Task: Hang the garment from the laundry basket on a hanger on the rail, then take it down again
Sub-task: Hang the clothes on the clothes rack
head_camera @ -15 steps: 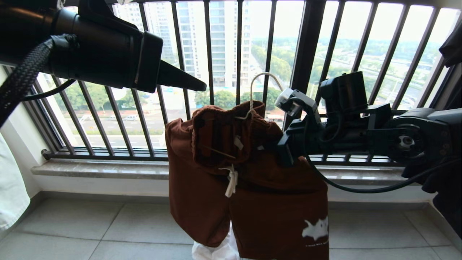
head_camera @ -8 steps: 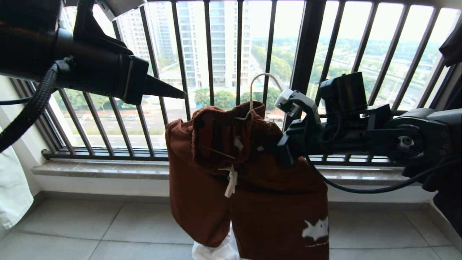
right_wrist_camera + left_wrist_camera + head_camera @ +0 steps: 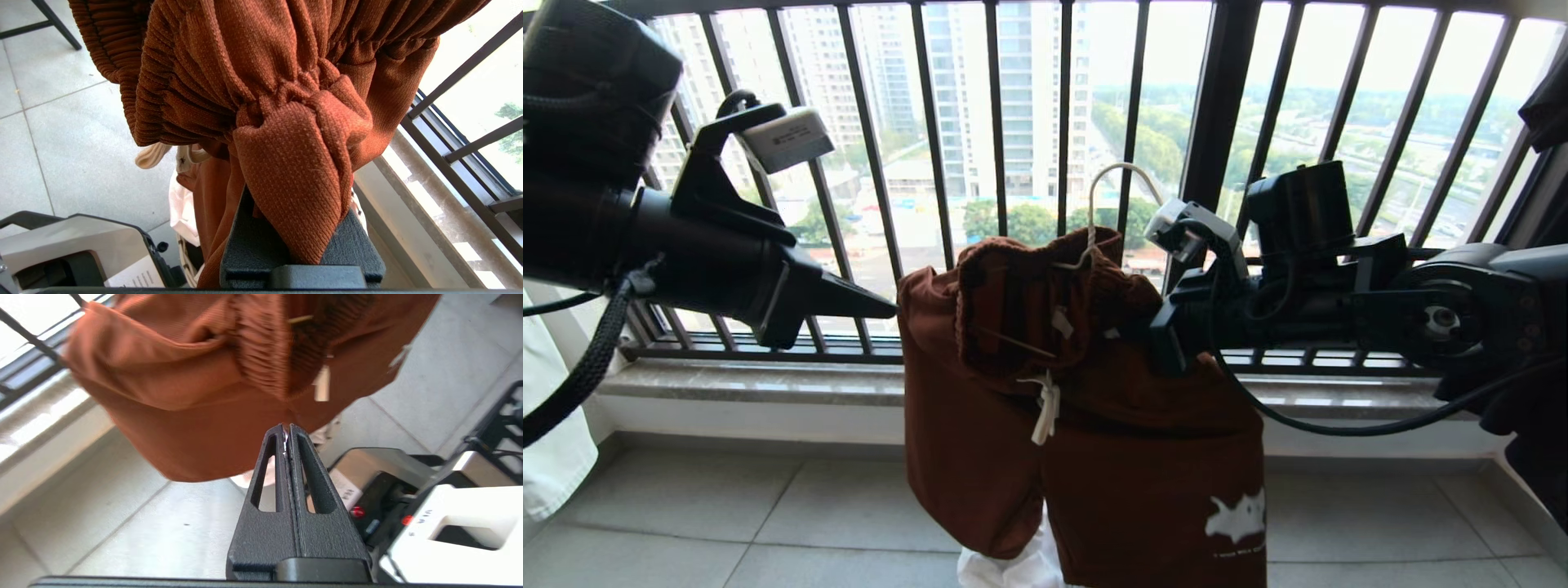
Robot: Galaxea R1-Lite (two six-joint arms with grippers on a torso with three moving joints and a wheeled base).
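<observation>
At the balustrade (image 3: 1225,98), my right gripper (image 3: 300,228) has its jaws clamped on the soft, light shorts (image 3: 1094,425)' waistband; left gripper (image 3: 882,309), jaws together, empty. I'd grab the elastic.

A black balustrade (image 3: 996,122) spans ten to two o'clock; white cloth (image 3: 547,457) hangs at eight; another white cloth (image 3: 1005,567) sits at six.

The right gripper (image 3: 300,228) pinches a bunched fold of the garment (image 3: 253,81) (its gathered waistband puckered just above), beside the black balustrade (image 3: 461,134).
</observation>
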